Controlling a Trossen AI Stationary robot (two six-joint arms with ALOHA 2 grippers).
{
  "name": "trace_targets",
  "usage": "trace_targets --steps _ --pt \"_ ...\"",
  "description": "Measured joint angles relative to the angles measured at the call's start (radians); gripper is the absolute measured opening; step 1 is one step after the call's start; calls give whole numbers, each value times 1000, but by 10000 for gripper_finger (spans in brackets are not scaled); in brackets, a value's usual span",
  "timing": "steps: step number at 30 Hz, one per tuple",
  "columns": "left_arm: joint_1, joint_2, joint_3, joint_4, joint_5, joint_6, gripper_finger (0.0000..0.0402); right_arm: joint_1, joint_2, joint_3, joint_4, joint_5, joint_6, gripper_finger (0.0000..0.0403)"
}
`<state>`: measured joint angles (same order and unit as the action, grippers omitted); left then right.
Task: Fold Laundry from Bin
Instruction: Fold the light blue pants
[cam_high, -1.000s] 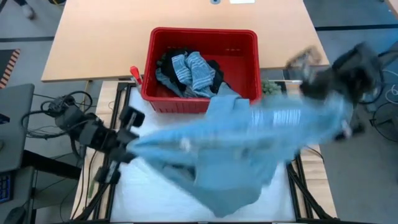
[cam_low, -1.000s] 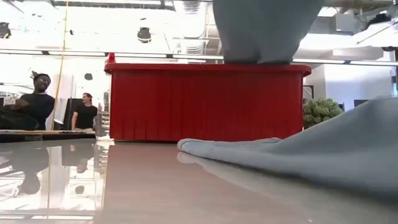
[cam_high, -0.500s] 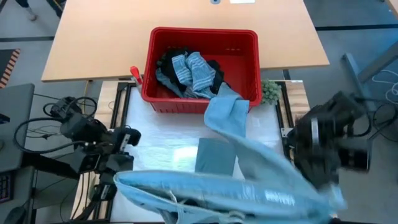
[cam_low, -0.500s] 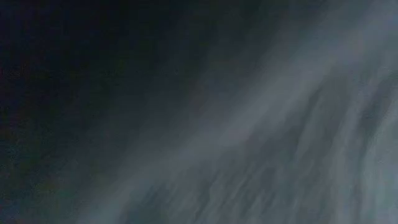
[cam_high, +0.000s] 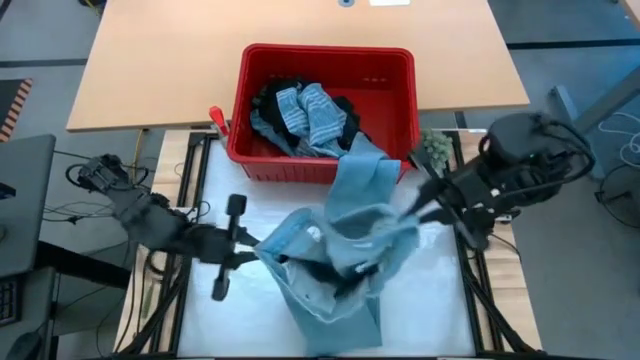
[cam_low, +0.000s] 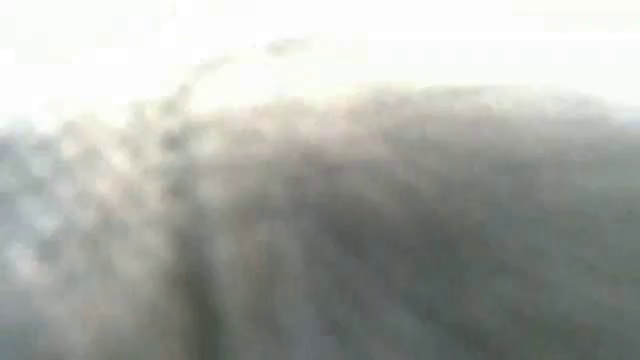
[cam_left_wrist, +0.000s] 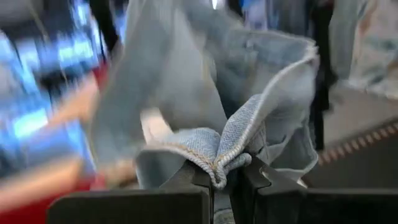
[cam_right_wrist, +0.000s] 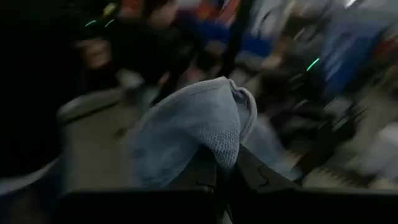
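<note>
One light-blue garment (cam_high: 340, 250), roughly three more in one bin (cam_high: 402, 100)

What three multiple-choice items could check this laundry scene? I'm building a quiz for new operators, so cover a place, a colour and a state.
1. Where is the light blue garment?
A. Wholly inside the bin
B. Held between the two grippers in front of the bin, one end draped on the bin's front rim
C. On the floor

2. What colour is the bin?
A. Red
B. Green
C. White

3. How is the left gripper?
A. Open and empty
B. Shut on the garment's hem
C. Resting inside the bin

Answers:
1 B, the high view shows it bunched between the left gripper and the right gripper, trailing up to the rim.
2 A, its walls are plainly red.
3 B, the left wrist view shows the stitched hem pinched between its fingers.
</note>
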<state>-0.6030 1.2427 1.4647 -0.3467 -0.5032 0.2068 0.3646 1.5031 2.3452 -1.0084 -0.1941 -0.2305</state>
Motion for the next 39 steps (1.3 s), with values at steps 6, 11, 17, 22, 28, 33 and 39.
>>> trace_targets --steps 6,11,17,22,28,33,39 --pt "43 2 -99 -128 -6 -367 20 95 -47 -78 -157 -14 191 36" --pt "44 4 -152 -144 48 -529 71 165 -86 -131 -155 44 295 36" --pt "45 3 -157 -169 155 -686 163 260 -120 -191 -167 119 391 36" --pt "65 -4 -134 -305 245 -655 213 352 -175 -294 -158 213 512 36" --pt "147 8 -116 -332 -4 -378 219 455 -251 -472 -91 338 631 36" --pt "316 131 -120 -233 -121 81 211 478 -310 -562 -44 408 697 36" --pt "522 304 -89 -131 -18 -112 208 478 -328 -598 33 415 702 36"
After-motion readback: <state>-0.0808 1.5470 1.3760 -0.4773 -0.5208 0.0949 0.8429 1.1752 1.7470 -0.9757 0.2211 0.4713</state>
